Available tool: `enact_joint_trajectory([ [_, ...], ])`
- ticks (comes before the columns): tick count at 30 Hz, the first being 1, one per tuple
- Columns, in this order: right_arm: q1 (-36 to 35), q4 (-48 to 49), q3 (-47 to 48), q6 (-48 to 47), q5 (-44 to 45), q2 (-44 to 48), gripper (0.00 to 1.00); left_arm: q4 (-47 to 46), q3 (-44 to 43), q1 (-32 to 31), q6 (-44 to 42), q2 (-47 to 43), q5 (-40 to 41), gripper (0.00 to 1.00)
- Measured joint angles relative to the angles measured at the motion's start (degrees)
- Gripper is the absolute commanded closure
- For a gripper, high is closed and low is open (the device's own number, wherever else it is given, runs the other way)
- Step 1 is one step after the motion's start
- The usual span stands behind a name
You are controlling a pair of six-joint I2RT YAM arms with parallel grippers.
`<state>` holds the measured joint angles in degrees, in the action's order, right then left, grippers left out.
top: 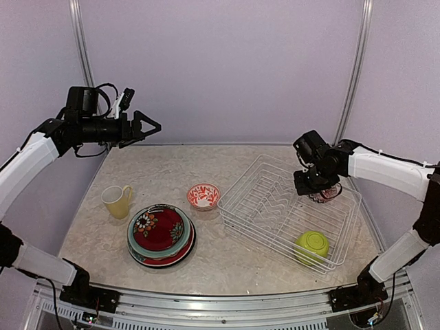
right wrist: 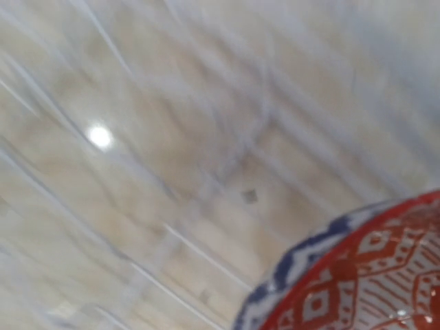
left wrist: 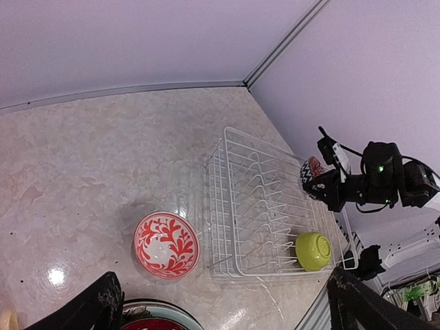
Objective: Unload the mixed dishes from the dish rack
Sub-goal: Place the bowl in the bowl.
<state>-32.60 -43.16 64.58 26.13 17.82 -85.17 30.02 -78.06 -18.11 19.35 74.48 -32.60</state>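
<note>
A red-patterned, blue-rimmed ceramic bowl point(right wrist: 371, 275) is gripped by the clenched right claw point(top: 322, 191) over the white wire dish rack point(top: 265, 199). The left claw point(top: 152, 127) is held released above the table point(top: 165, 172).

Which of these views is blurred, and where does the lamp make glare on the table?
Right wrist view: heavy motion blur, the background smears into streaks; only the blue-rimmed bowl is readable; a glare spot on the table. Left wrist view: sharp; glare spot at lower left, away from the red-white bowl. Top external view: sharp, even light, soft shadows.
</note>
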Motion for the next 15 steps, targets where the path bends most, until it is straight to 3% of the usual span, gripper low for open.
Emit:
enact_joint_trajectory([
  [8, -7.85, -1.60, 19.63, -0.55, 6.19, -4.15, 1.00, 0.02, 0.02, -0.44, -0.02, -1.07, 0.07, 0.01],
  [15, -13.68, -0.74, 37.38, -5.64, 7.58, -19.69, 1.00, 0.02, 0.02, -0.63, -0.02, -1.79, 0.46, 0.01],
])
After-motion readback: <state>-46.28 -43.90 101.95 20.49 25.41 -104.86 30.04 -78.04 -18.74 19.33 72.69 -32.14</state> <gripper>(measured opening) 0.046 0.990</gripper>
